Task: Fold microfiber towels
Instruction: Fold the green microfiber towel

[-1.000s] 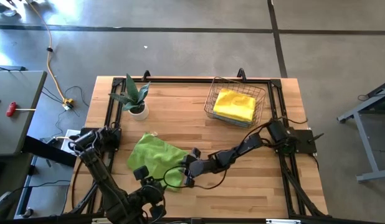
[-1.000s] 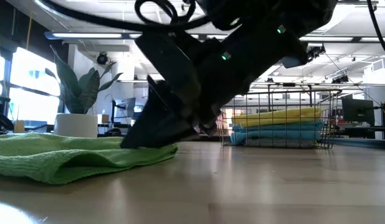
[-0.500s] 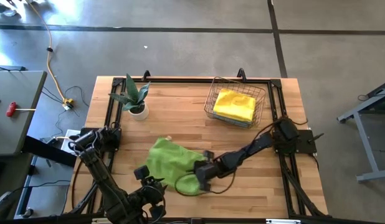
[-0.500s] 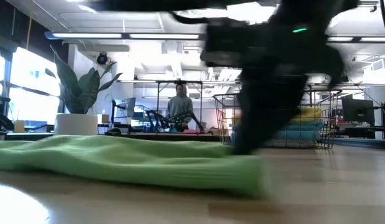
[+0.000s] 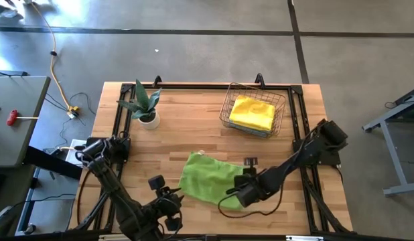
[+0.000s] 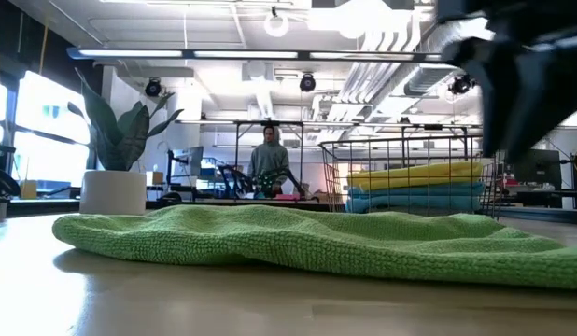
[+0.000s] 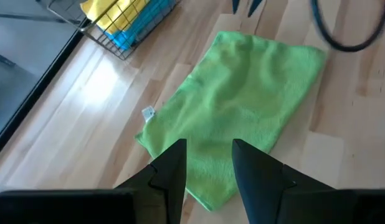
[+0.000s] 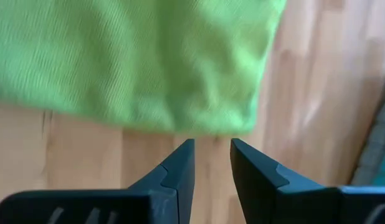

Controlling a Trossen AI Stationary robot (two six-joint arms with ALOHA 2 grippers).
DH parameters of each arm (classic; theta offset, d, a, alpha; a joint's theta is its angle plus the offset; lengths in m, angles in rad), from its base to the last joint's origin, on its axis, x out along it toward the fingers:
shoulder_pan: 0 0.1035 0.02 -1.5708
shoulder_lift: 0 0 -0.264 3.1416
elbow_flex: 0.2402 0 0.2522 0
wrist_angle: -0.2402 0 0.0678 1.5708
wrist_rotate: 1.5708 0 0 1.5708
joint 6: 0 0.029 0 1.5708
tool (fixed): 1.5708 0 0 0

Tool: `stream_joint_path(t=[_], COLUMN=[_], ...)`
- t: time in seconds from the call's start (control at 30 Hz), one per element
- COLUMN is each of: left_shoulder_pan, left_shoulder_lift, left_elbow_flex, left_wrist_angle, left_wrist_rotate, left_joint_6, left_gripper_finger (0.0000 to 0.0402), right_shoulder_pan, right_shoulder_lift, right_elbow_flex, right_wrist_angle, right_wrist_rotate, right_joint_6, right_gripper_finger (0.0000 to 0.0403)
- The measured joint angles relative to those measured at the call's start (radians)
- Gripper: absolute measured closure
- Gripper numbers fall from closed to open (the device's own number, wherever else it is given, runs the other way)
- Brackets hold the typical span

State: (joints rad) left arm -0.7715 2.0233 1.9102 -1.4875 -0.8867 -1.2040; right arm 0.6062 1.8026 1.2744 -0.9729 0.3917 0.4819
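Observation:
A lime green microfiber towel (image 5: pixel 207 175) (image 6: pixel 316 243) lies loosely flattened on the wooden table, near its front middle. My right gripper (image 5: pixel 240 195) (image 8: pixel 211 155) hangs open just above the towel's near right corner, with bare wood showing between its fingers. My left gripper (image 5: pixel 168 202) (image 7: pixel 209 165) hovers open above the towel's near left end (image 7: pixel 205 180), touching nothing. A yellow towel (image 5: pixel 252 112) lies on top of a blue one (image 6: pixel 410 201) in the wire basket.
The wire basket (image 5: pixel 228 107) stands at the back right. A potted plant (image 5: pixel 145 104) (image 6: pixel 116 140) stands at the back left. Black rails (image 5: pixel 193 86) frame the tabletop. A person (image 6: pixel 270 159) stands far off in the room behind.
My right gripper has swept toward the table's right edge, dragging the green towel along the table with it. It has then risen and tipped to point more steeply down. The towel now lies farther right, stretched out longer and flatter.

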Motion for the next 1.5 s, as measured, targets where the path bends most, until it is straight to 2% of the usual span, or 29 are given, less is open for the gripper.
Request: stream_joint_path(t=[0.1, 0.2, 0.3, 0.4, 0.67, 0.87, 0.97, 1.03, 1.13, 1.2, 1.27, 1.4, 1.5], left_shoulder_pan=[0.023, 0.046, 0.064, 0.087, 0.134, 0.134, 0.132, 0.128, 0.117, 0.109, 0.105, 0.1, 0.101], left_shoulder_lift=[0.006, 0.035, 0.073, 0.103, 0.131, 0.136, 0.136, 0.136, 0.136, 0.136, 0.136, 0.136, 0.136], left_elbow_flex=[0.0, 0.0, 0.0, 0.0, 0.0, 0.0, 0.0, 0.0, 0.0, 0.0, 0.0, 0.0, 0.0], left_wrist_angle=[0.06, 0.156, 0.246, 0.306, 0.344, 0.342, 0.341, 0.341, 0.34, 0.334, 0.331, 0.331, 0.329], left_wrist_rotate=[0.001, 0.004, 0.023, 0.075, 0.291, 0.3, 0.3, 0.3, 0.299, 0.299, 0.295, 0.292, 0.294], left_joint_6=[0.085, 0.238, 0.385, 0.478, 0.474, 0.474, 0.474, 0.475, 0.482, 0.482, 0.482, 0.482, 0.482], left_gripper_finger=[0.0284, 0.0284, 0.028, 0.0274, 0.0273, 0.0274, 0.0275, 0.0275, 0.0275, 0.0275, 0.0275, 0.0275, 0.0275], right_shoulder_pan=[0.03, 0.068, 0.103, 0.127, 0.112, 0.014, -0.041, -0.067, -0.078, -0.072, -0.059, -0.049, -0.068], right_shoulder_lift=[-0.005, -0.005, -0.005, -0.006, -0.006, -0.006, -0.007, -0.026, -0.047, -0.05, -0.048, -0.005, 0.035], right_elbow_flex=[-0.032, -0.083, -0.134, -0.185, -0.386, -0.448, -0.429, -0.412, -0.373, -0.354, -0.349, -0.348, -0.347], right_wrist_angle=[-0.016, 0.036, 0.173, 0.385, 0.855, 1.221, 1.236, 1.149, 0.985, 0.922, 0.919, 0.993, 1.064], right_wrist_rotate=[-0.031, -0.035, -0.03, -0.024, -0.034, -0.011, -0.012, -0.093, -0.276, -0.339, -0.337, -0.229, -0.228], right_joint_6=[0.017, 0.041, 0.055, -0.017, -0.13, -0.22, -0.26, -0.266, -0.244, -0.232, -0.258, -0.355, -0.414], right_gripper_finger=[0.0308, 0.0308, 0.0308, 0.0308, 0.0308, 0.0308, 0.0308, 0.0308, 0.0309, 0.0309, 0.0309, 0.0309, 0.0309])
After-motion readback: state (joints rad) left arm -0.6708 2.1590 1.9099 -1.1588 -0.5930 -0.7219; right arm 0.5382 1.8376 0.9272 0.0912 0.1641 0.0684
